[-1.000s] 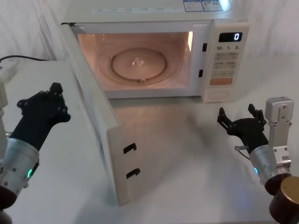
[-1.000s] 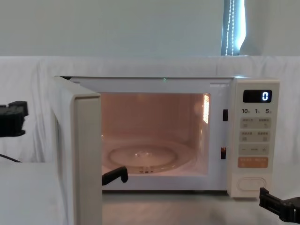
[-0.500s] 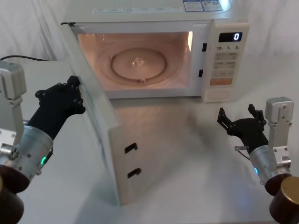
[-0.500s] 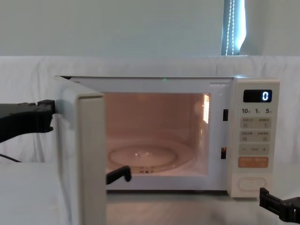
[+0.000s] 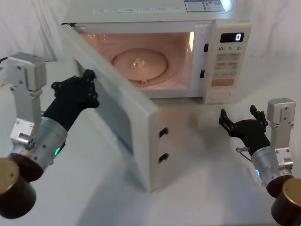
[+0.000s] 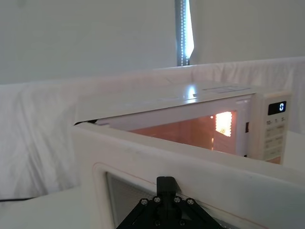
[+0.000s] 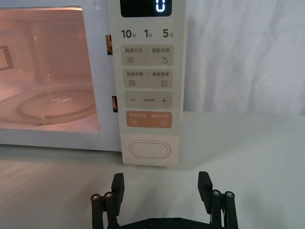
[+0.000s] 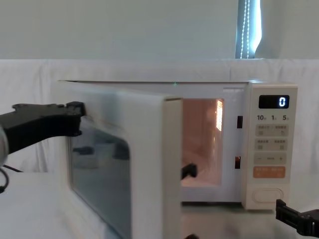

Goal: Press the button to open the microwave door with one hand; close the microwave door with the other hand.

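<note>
Pressing against the outer face of the microwave door (image 5: 120, 110), the left end effector (image 5: 80, 89) sits at centre left of the head view; its fingers seem drawn together, though the angle leaves that uncertain. The door stands half open, swung out across the lit cavity (image 5: 141, 59) with its glass turntable (image 5: 138, 63). At the lower right of the head view the right end effector (image 5: 240, 121) hovers above the white surface (image 5: 202, 179), fingers spread apart, clear of the button (image 7: 150, 149) at the bottom of the keypad panel (image 5: 229, 61).
</note>
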